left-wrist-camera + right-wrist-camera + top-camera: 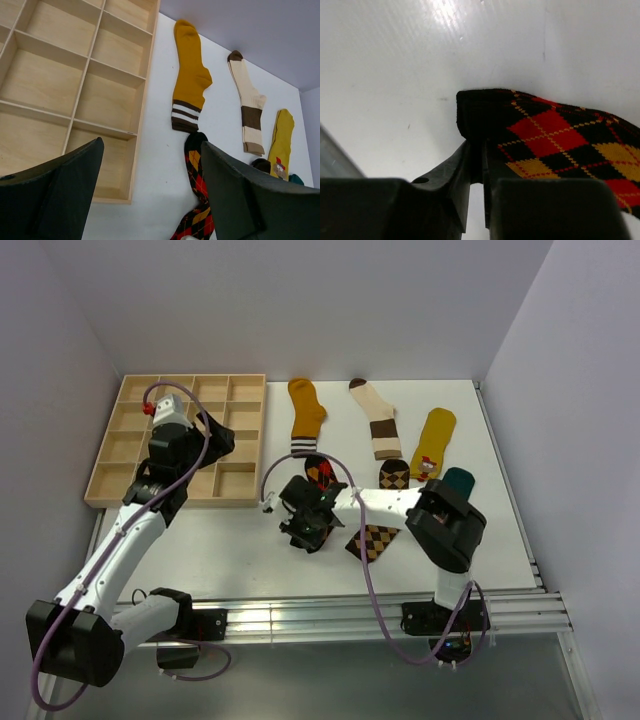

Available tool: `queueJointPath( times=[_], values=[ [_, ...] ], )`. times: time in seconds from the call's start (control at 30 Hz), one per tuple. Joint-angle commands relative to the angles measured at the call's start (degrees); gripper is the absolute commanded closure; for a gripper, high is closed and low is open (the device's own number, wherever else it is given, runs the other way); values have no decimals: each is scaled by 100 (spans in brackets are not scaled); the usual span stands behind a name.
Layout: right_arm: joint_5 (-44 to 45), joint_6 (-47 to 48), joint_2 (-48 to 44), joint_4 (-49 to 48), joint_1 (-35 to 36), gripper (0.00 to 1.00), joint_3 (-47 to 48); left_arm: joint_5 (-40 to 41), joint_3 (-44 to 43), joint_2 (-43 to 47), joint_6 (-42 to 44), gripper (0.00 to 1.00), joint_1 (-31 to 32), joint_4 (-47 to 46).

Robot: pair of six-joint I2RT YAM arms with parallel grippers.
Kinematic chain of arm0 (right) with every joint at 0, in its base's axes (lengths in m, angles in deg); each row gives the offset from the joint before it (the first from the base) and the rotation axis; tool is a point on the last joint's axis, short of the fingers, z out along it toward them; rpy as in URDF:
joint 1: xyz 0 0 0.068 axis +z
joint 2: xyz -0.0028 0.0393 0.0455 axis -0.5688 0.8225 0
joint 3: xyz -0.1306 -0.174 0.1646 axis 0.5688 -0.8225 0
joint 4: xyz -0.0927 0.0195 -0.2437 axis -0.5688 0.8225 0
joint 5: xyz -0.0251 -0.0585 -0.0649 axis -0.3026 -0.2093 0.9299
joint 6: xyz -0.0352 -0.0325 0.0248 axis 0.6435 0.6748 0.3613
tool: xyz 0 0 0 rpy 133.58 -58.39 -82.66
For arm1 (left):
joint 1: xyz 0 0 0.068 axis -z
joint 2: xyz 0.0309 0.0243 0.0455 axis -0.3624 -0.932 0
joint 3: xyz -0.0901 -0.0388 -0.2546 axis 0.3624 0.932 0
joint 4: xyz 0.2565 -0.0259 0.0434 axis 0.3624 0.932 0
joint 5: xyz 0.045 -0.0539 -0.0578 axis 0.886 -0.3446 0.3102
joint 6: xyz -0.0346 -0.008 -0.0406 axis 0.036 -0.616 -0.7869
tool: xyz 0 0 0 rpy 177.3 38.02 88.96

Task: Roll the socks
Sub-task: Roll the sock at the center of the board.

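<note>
Where the right claw closes, it pinches the argyle sock.

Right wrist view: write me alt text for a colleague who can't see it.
The right gripper pinches the black end of a red, yellow and black argyle sock, its jaws nearly together. The sock lies on the white table, running off to the right.
</note>
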Motion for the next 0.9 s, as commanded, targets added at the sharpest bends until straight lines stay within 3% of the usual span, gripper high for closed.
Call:
queueJointPath(
  times=[0.0, 0.23, 0.43, 0.57, 0.73, 0.87],
  values=[
    [-1793, 609, 212, 784, -431, 83, 307, -4, 180, 133, 76, 16, 99, -414],
    [-3992, 2373, 458, 2568, -1592, 87, 1072, 32, 785, 309, 305, 32, 616, -1009],
    [-4541, 3508, 1257, 4142, -2190, 88, 1687, -407, 1735, 485, 577, 46, 1266, -1942],
    [-4804, 3905, 1934, 4837, -2453, 89, 2004, -926, 2053, 143, 988, 46, 1776, -2751],
    [-4910, 3608, 2225, 4891, -2770, 89, 2119, -1313, 1983, -814, 1491, 36, 2672, -3252],
    [-4708, 3177, 2234, 4584, -2946, 89, 2040, -1831, 1947, -1430, 1570, 32, 2929, -3762]
  ],
)
